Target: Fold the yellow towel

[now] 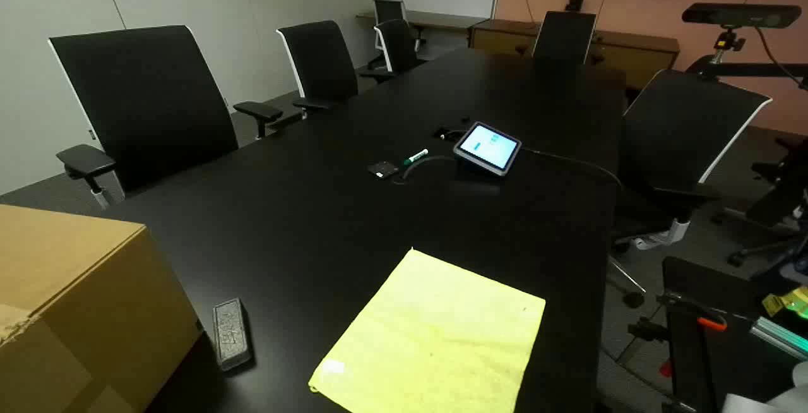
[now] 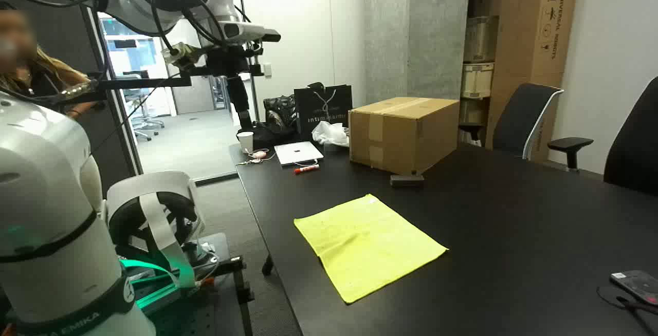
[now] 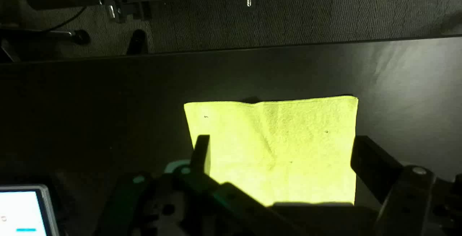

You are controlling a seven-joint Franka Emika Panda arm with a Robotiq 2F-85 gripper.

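Observation:
The yellow towel [image 1: 435, 337] lies spread out on the black table, with its near edge cut off in that exterior view. It shows whole in an exterior view [image 2: 367, 246], roughly rectangular with a small wrinkle near one edge. In the wrist view the towel [image 3: 288, 149] lies below the fingers, its lower part hidden by the gripper. My gripper [image 3: 281, 147] is open, its two fingers wide apart with nothing between them. In an exterior view the gripper [image 2: 242, 110] hangs well above table height, pointing down, apart from the towel.
A cardboard box [image 2: 401, 133] and a dark eraser [image 2: 407, 181] are beyond the towel. A laptop [image 2: 298, 153], red marker [image 2: 307, 169] and white cup [image 2: 245, 142] stand near the table's edge. A lit tablet [image 1: 488, 148] and green marker [image 1: 416, 156] lie farther along the table [image 1: 303, 211].

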